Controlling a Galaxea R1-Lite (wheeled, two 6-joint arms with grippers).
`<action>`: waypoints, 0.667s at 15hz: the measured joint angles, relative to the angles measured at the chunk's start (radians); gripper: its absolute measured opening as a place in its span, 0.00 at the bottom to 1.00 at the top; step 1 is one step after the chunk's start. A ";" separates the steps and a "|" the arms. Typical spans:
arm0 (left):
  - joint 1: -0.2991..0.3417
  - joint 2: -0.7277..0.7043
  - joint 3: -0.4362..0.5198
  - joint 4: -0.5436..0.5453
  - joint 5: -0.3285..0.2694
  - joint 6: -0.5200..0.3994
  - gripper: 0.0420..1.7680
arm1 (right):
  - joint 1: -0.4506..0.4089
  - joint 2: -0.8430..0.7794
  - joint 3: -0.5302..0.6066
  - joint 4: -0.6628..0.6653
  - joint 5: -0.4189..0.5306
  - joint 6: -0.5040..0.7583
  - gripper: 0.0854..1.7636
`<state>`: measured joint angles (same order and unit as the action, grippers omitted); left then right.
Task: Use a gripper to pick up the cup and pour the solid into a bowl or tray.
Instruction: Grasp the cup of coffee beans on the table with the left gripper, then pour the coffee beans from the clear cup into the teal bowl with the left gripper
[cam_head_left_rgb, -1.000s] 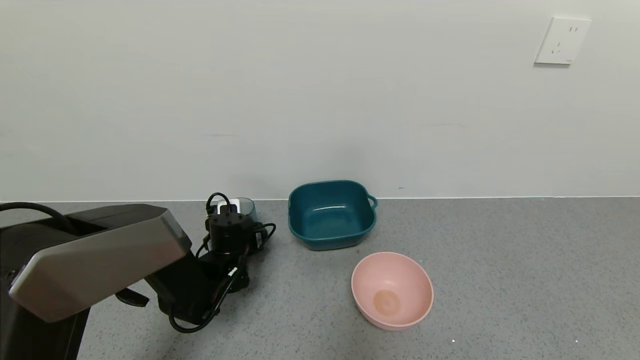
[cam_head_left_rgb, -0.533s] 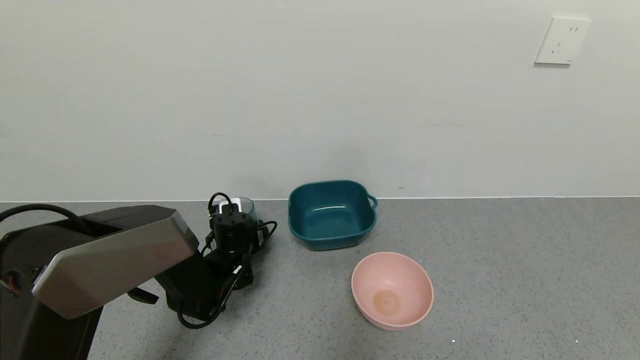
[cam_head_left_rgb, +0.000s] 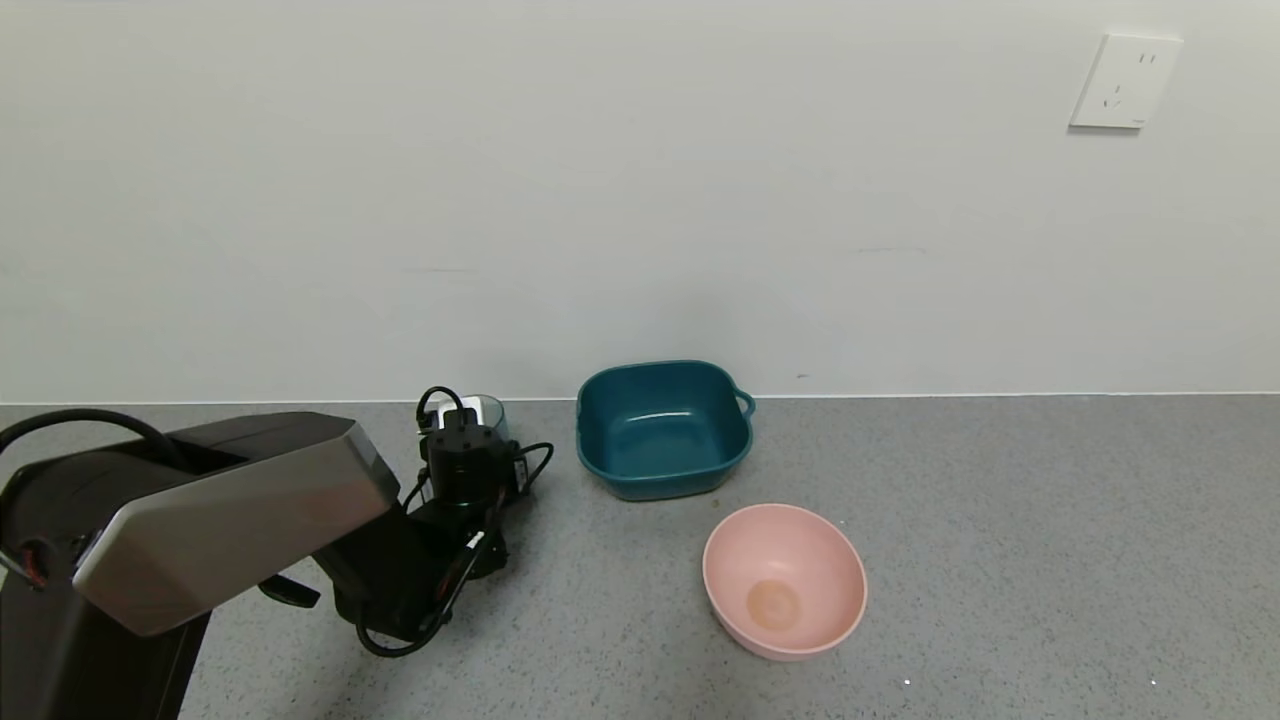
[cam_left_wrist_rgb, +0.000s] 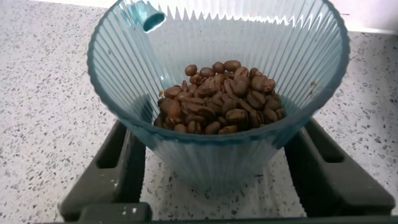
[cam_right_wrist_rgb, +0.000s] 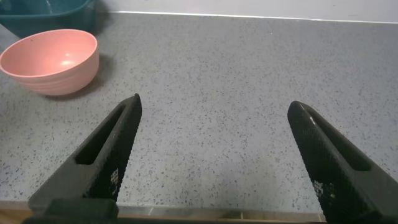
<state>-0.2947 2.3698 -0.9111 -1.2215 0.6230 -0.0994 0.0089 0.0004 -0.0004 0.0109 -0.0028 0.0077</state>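
Note:
The cup is a translucent blue-grey ribbed tumbler standing on the grey counter near the wall, left of the teal basin. In the left wrist view the cup holds a heap of dark brown beans. My left gripper is open, with one black finger on each side of the cup's lower body; in the head view its wrist hides most of the cup. My right gripper is open and empty above bare counter, out of the head view.
A round pink bowl stands in front of the teal basin, slightly to its right; it also shows in the right wrist view, with the basin's corner behind it. The wall runs close behind the cup and basin.
My left arm has moved a little forward and right, bringing the gripper farther around the cup. The cup, basin and pink bowl have not moved.

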 joint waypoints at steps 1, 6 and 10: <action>0.000 0.000 0.000 0.000 0.000 0.000 0.73 | 0.000 0.000 0.000 0.000 0.000 0.000 0.97; 0.000 -0.013 0.009 0.003 -0.003 0.001 0.73 | 0.000 0.000 0.000 0.000 0.000 0.000 0.97; 0.001 -0.069 0.038 0.029 -0.021 0.007 0.73 | 0.000 0.000 0.000 0.000 0.000 0.000 0.97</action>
<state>-0.2934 2.3004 -0.8732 -1.1930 0.6017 -0.0928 0.0089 0.0004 0.0000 0.0104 -0.0032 0.0077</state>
